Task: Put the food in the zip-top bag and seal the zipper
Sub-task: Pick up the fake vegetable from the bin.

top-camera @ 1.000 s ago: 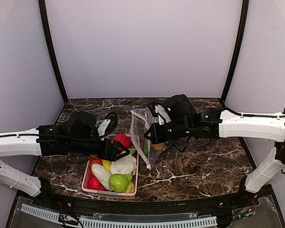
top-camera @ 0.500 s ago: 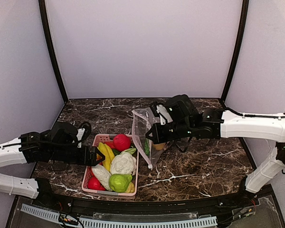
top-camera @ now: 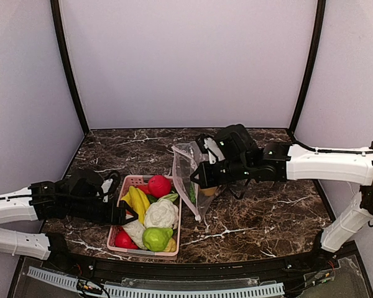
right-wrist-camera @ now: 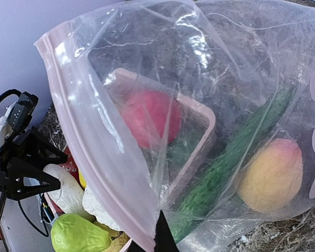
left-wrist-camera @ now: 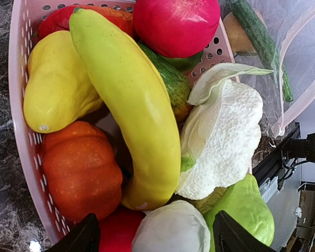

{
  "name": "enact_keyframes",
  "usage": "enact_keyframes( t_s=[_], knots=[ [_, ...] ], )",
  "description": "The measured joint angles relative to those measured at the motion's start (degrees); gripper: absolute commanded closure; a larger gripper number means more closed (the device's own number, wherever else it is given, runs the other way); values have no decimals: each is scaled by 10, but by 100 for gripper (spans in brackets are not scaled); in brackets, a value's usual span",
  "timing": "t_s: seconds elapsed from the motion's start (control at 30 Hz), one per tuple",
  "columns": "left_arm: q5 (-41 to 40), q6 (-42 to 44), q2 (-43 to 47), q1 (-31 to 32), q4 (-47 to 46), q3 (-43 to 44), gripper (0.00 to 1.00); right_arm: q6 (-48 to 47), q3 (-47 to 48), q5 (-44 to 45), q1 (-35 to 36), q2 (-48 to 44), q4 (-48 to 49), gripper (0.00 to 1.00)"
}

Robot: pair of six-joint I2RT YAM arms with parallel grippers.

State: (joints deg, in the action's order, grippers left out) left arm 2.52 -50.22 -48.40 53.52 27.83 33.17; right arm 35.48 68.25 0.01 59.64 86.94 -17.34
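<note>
The clear zip-top bag [top-camera: 184, 162] stands open beside the pink basket [top-camera: 143, 252]. My right gripper [top-camera: 199, 180] is shut on the bag's edge, just below the pinkish zipper strip [right-wrist-camera: 89, 152]. A green cucumber [right-wrist-camera: 226, 168] and a yellow-orange ball [right-wrist-camera: 273, 173] lie inside the bag. My left gripper [top-camera: 127, 214] is open and low over the basket's left side, its fingers [left-wrist-camera: 81, 239] spread below the yellow banana [left-wrist-camera: 131, 105]. The white cauliflower [left-wrist-camera: 226, 136] and a red fruit [left-wrist-camera: 176, 23] lie in the basket too.
The basket also holds an orange pumpkin [left-wrist-camera: 81, 168], a yellow fruit [left-wrist-camera: 52, 84], a light green piece [left-wrist-camera: 247, 210] and a white piece [left-wrist-camera: 173, 228]. Marble table [top-camera: 267, 217] with walls on three sides.
My left gripper pulled back left from over the red fruit, then settled low at the basket's left side, open. The right gripper and the bag have stayed put.
</note>
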Motion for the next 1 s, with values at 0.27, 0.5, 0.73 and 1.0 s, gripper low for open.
enact_keyframes(
  t_s=[0.27, 0.5, 0.73, 1.0],
  knots=[
    [28, -16, 3, 0, -26, -16, 41, 0, 1, 0, -1, 6, 0, 100],
    [35, -24, 6, 0, -35, -19, 53, 0, 1, 0, -2, 6, 0, 100],
    [39, -27, 9, 0, -38, -20, 60, 0, 1, 0, -2, 7, 0, 100],
    [30, -23, 16, 0, -34, -18, 63, 0, 1, 0, -2, 7, 0, 100]
  ],
)
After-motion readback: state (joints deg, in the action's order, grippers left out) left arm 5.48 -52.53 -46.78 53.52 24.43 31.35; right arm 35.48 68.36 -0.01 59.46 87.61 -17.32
